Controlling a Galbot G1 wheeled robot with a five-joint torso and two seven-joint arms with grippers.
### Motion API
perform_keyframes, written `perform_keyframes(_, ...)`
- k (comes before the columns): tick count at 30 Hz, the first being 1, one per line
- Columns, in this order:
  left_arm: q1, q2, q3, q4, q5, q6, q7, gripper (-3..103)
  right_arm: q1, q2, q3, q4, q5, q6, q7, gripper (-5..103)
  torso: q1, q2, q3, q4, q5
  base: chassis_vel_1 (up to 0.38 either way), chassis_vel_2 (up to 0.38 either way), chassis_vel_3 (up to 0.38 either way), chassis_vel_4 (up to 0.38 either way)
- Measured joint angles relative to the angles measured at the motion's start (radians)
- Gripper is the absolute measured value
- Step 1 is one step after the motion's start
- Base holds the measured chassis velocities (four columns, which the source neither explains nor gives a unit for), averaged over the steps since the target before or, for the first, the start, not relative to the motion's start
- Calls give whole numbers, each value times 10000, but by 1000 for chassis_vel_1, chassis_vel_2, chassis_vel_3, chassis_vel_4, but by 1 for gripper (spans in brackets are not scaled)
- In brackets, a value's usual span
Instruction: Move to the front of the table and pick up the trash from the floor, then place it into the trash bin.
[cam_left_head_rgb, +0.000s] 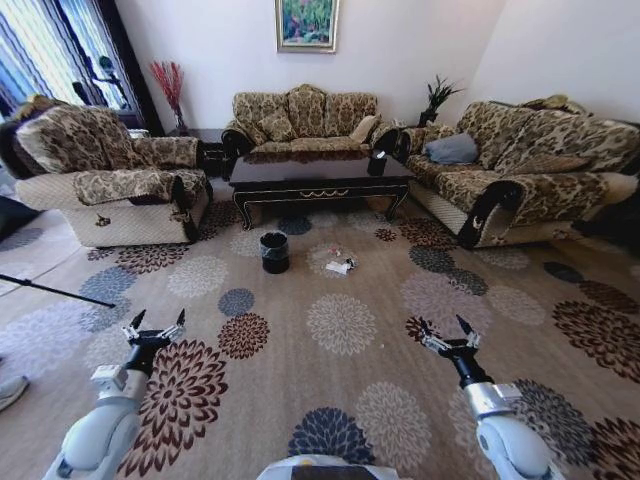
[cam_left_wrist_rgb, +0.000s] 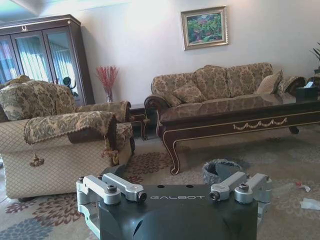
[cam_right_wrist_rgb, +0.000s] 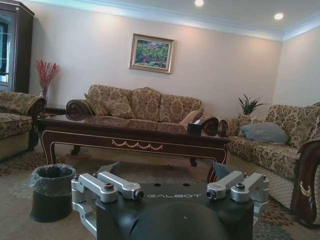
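small white paper trash (cam_left_head_rgb: 340, 266) lies on the flowery beige carpet floor (cam_left_head_rgb: 340, 325), beside the round black trash bin (cam_left_head_rgb: 274, 252), before the dark wooden table (cam_left_head_rgb: 320, 176); left gripper (cam_left_head_rgb: 154, 329) and right gripper (cam_left_head_rgb: 447, 334) hang spread, far off, holding nothing

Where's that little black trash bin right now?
In the head view the trash bin stands on the carpet just before the table, toward its left end, with the trash lying to its right.
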Motion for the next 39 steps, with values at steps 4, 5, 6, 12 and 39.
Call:
perform_keyframes(4,-7,-11,11,-5,13,32,-14,100,0,9,1,-30,30,25,-16,100,-60,-129,-71,2,0,0,0,0,0)
perform_keyframes(5,-33,-14,16,-6,36,35,-95,100,-13,39,1,-33,38,45,-28,100,-97,-208,-113,3,0,0,0,0,0)
perform_keyframes(6,-54,-22,17,-12,36,39,-156,100,-24,61,1,-34,39,65,-29,100,-120,-264,-146,2,0,0,0,0,0)
perform_keyframes(12,-95,-36,17,-53,23,117,-272,100,-63,93,-22,-31,176,69,-35,100,-208,-476,-267,2,0,0,0,0,0)
perform_keyframes(39,50,18,44,-22,21,-63,-254,100,-487,290,80,319,131,252,-67,100,-711,-1676,-966,1,0,0,0,0,0)
